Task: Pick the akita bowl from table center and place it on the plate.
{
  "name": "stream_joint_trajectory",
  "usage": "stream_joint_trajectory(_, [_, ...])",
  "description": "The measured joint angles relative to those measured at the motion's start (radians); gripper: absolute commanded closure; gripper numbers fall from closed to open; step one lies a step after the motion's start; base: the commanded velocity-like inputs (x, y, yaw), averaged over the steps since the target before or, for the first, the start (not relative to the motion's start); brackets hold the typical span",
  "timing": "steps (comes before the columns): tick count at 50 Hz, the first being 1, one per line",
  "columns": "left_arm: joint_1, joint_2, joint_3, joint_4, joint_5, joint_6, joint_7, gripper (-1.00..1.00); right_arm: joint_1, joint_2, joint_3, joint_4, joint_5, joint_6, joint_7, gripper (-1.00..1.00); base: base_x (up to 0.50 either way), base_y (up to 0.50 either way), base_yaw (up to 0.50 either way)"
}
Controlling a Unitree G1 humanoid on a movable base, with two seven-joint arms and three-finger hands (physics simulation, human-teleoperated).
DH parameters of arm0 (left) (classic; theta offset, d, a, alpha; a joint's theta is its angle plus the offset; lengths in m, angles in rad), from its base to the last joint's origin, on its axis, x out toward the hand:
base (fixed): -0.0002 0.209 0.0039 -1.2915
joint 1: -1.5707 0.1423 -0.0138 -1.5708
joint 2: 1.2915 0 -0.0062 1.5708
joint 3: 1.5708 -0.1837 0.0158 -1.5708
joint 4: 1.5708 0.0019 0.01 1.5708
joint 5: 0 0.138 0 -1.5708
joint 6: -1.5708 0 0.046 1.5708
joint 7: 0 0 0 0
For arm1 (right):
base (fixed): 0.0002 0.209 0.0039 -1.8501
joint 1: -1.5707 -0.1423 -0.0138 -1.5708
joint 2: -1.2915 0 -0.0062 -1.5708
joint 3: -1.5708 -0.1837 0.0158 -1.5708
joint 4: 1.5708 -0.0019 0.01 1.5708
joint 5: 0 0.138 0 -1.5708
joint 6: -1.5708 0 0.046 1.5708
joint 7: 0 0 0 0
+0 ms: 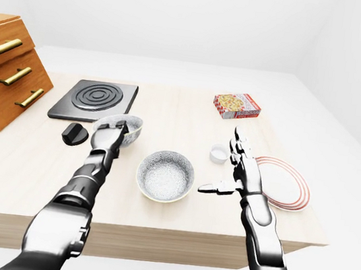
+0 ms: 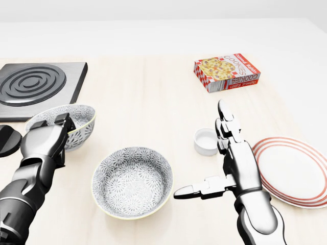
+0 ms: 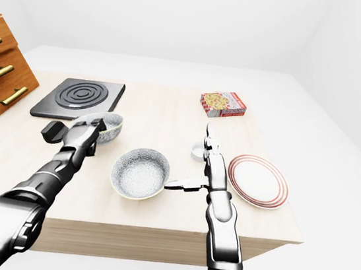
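Now the akita bowl (image 2: 132, 182) is sitting low and centre in the head view, upright on the pale tabletop (image 2: 153, 97), its speckled grey pattern showing inside and a thin cream rim running round the top. Just to its right the right hand (image 2: 232, 163) is hovering with its fingers (image 2: 196, 190) spread apart — one pointing left toward the bowl's rim, the others reaching up the frame — and nothing is being gripped. Whether that fingertip is touching the rim I cannot tell; it looks just short of it.

Over at the left of the frame the left hand (image 2: 48, 138) is resting against a second patterned bowl (image 2: 76, 122); its fingers are curled at that rim, but whether they are closed on it I cannot tell.

The plate (image 2: 291, 168), red rings on white, is lying at the right edge, with a small white cup (image 2: 206, 141) standing just left of the top of the hand.

By my reading the bowl is going to behave like glazed ceramic — stiff, fairly weighty, slick on the wall and liable to chip if dropped. The rounded side offers little purchase, so the rim nearest the right hand looks the best hold: one finger inside, the others outside, pinching the lip. Keeping it level over the short carry to the right should matter, and the little cup is sitting close to that path.
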Motion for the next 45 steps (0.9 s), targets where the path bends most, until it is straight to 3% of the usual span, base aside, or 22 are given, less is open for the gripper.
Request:
stream_joint_trajectory(12, [-0.05,0.077,0.017,-0.151,0.029,0.0,-0.093,1.0,0.0,0.0,0.002,-0.029,-0.006,0.0,0.0,-1.0,0.0,0.0,0.0])
stream_joint_trajectory(23, [-0.017,0.096,0.061,-0.379,-0.004,0.0,-0.221,1.0,-0.025,-0.024,-0.013,-0.109,-0.027,0.0,0.024,-1.0,0.0,0.0,0.0])
stream_joint_trajectory(32, [0.015,0.094,0.081,-0.501,-0.03,0.0,-0.288,1.0,-0.158,-0.093,-0.042,-0.152,-0.103,0.0,0.102,-1.0,0.0,0.0,0.0])
stream_joint_trajectory(45, [0.122,0.039,0.098,-0.799,-0.055,0.0,-0.454,1.0,-0.431,-0.187,-0.037,0.018,-0.315,0.0,0.297,-1.0,0.0,0.0,0.0])
